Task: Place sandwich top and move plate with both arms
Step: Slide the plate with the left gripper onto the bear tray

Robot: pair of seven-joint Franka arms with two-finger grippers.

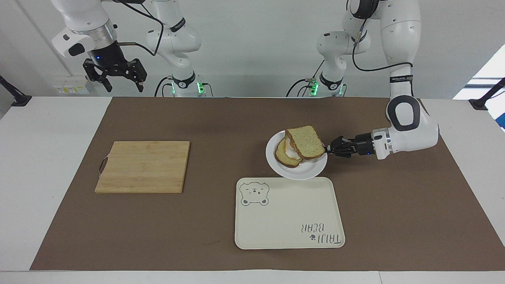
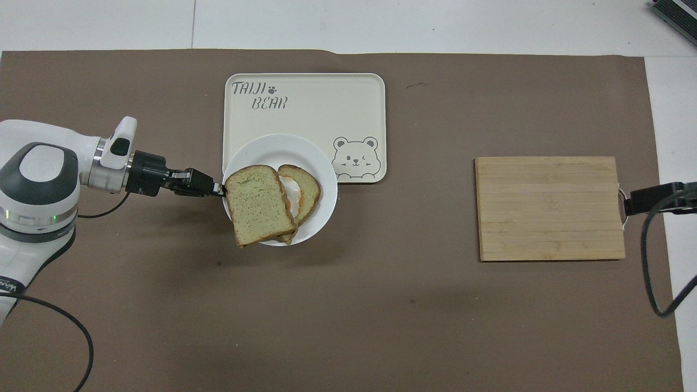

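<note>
Left hand (image 1: pixel 326 149) clamping plate (image 1: pixel 311 169) rim, sandwich top (image 1: pixel 305 142) tilted, rounded end unclear

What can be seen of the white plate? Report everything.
The plate is small, round, plain glossy white. The left end effector is shut on its rim at the left arm's end, holding it level. Its farther edge overlaps the bear tray. It carries the egg-topped slice with the sandwich top lying askew on it, overhanging the rim.

White table (image 1: pixel 51 157), brown mat (image 1: pixel 394 205) on it, w/ cutting board (image 1: pixel 144 167), tray (image 1: pixel 290 221).
</note>
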